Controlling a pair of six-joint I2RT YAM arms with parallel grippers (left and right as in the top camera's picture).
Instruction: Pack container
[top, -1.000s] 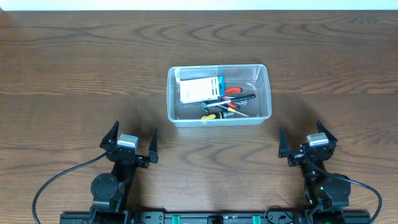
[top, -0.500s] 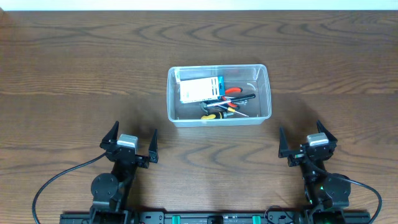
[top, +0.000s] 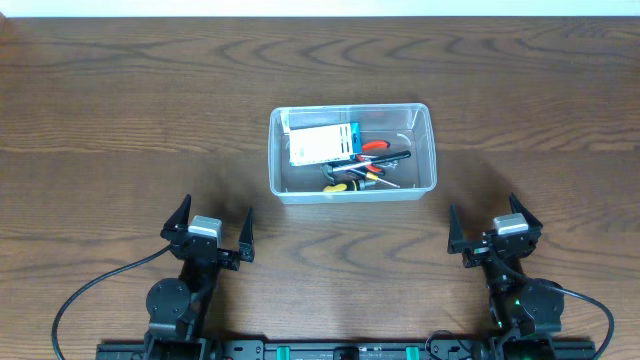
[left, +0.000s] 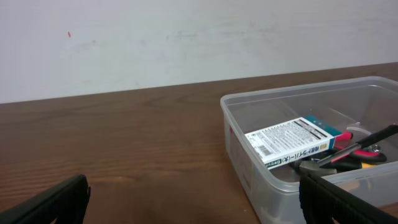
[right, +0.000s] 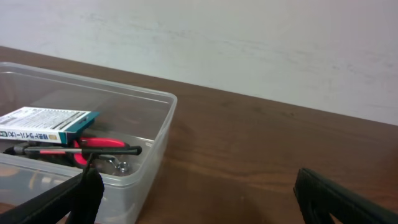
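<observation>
The clear plastic container (top: 425, 150) stands upright at the table's middle. In it lie a small blue-and-white box (top: 322, 143), red-handled pliers (top: 375, 147) and several screwdrivers (top: 352, 182). The container also shows in the left wrist view (left: 249, 149) and the right wrist view (right: 152, 140). My left gripper (top: 210, 232) is open and empty near the front edge, well short of the container. My right gripper (top: 490, 228) is open and empty at the front right, also apart from it.
The brown wooden table (top: 120, 120) stretches around the container. A white wall (left: 186, 37) stands behind the table's far edge. Black cables run from both arm bases at the front.
</observation>
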